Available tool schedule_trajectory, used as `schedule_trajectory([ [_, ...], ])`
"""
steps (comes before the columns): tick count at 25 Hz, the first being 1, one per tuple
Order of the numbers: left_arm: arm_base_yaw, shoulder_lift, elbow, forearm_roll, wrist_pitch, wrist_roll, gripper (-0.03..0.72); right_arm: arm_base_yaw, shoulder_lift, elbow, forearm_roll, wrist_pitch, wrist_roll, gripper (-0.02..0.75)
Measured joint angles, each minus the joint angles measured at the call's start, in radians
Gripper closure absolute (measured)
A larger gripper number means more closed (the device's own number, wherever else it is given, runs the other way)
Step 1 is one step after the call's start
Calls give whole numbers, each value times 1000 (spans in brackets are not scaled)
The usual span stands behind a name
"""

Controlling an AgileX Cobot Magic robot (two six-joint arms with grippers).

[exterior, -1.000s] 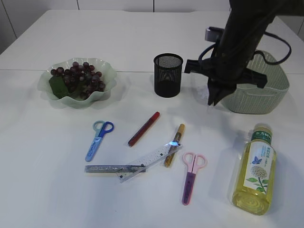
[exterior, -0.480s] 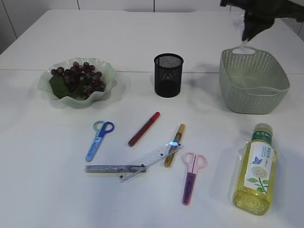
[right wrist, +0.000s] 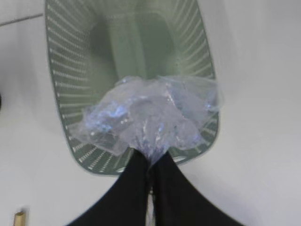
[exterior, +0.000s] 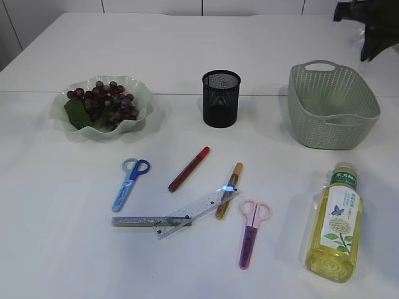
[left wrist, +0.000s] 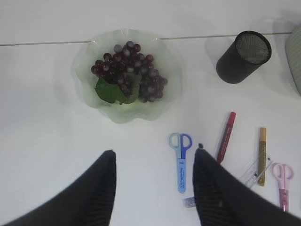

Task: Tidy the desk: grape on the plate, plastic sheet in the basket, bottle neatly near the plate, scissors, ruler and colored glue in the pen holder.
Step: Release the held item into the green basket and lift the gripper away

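My right gripper [right wrist: 151, 157] is shut on a crumpled clear plastic sheet [right wrist: 150, 113], which hangs high over the near rim of the green basket [right wrist: 75, 70]. Only that arm's dark end [exterior: 371, 25] shows at the exterior view's top right. My left gripper [left wrist: 153, 157] is open and empty, high above the table near the blue scissors [left wrist: 180, 160]. Grapes [exterior: 103, 99] lie on the green plate [exterior: 62, 115]. The black mesh pen holder [exterior: 221, 98] stands mid-table. A red glue pen [exterior: 189, 168], gold glue pen [exterior: 229, 190], clear ruler [exterior: 196, 213], pink scissors [exterior: 251, 230] and bottle [exterior: 333, 221] lie in front.
A grey-blue flat strip [exterior: 146, 221] lies under the clear ruler's left end. The basket [exterior: 333, 106] holds nothing in the exterior view. A seam in the tabletop runs across behind the plate and the pen holder.
My right arm has risen from in front of the basket and swung up to the far right, carrying the plastic sheet. The things on the table have not moved.
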Motion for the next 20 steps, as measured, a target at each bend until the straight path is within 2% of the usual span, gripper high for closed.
schedule_trajectory([
  [10, 0, 0, 0, -2, 0, 0, 307, -15, 111, -2, -6, -34, -7, 722],
  [15, 0, 1, 0, -2, 0, 0, 309, -17, 138, -56, -6, -57, -7, 720],
  [20, 0, 1, 0, -2, 0, 0, 309, -17, 181, -141, -6, -54, -7, 651],
])
